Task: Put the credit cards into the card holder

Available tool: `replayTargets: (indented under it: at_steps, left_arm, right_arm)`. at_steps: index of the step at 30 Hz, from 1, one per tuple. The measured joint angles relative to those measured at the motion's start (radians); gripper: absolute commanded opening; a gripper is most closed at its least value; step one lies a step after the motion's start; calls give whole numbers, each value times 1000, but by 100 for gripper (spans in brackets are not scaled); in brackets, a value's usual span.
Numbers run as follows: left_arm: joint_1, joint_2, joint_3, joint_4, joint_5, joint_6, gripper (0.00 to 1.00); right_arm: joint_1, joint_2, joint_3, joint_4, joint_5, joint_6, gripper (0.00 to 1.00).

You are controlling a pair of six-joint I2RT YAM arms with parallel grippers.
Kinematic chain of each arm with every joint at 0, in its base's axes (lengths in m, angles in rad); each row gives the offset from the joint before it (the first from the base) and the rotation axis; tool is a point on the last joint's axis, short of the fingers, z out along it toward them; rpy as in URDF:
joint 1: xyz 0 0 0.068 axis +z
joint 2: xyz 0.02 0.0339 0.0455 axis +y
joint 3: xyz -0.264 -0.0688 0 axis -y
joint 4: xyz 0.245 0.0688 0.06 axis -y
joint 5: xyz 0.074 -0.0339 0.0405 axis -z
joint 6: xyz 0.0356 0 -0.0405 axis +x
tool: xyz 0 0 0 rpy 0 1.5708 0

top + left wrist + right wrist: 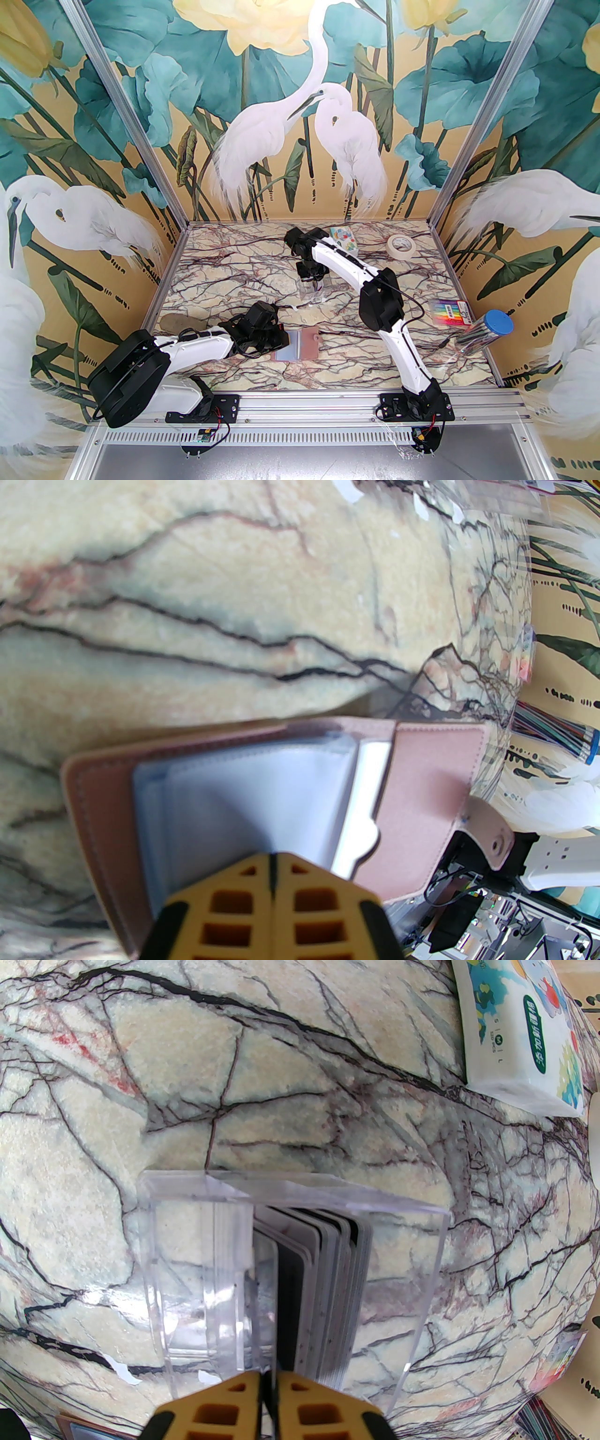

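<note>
Credit cards [328, 1283] stand upright in a clear stand [187, 1288] on the worktop [225, 262]; right jaws pinch one card's edge. Card holder [309, 344] lies open nearer the arms, left jaws clenched, tips on its sleeves.

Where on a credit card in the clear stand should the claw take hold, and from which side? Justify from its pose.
Pinch the top edge of one of the credit cards, coming straight down from above, jaws across its flat faces. They stand on edge, packed together in the clear stand, whose walls block the sides; only the upper edges are free.
</note>
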Motion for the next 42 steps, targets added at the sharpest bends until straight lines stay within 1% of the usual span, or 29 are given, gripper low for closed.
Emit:
replayTargets:
  at_steps: [14, 24, 31, 38, 42]
  left_arm:
    - [0, 6, 0, 11, 5, 0, 0]
    - [0, 6, 0, 11, 5, 0, 1]
    - [0, 6, 0, 11, 5, 0, 1]
    - [0, 6, 0, 11, 5, 0, 1]
    - [0, 6, 0, 11, 5, 0, 1]
  right_arm:
    - [5, 0, 13, -10, 3, 20, 6]
    - [9, 0, 13, -10, 4, 55, 6]
    - [13, 0, 13, -10, 8, 61, 0]
    - [20, -6, 2, -5, 21, 67, 0]
    - [26, -42, -34, 1, 27, 76, 0]
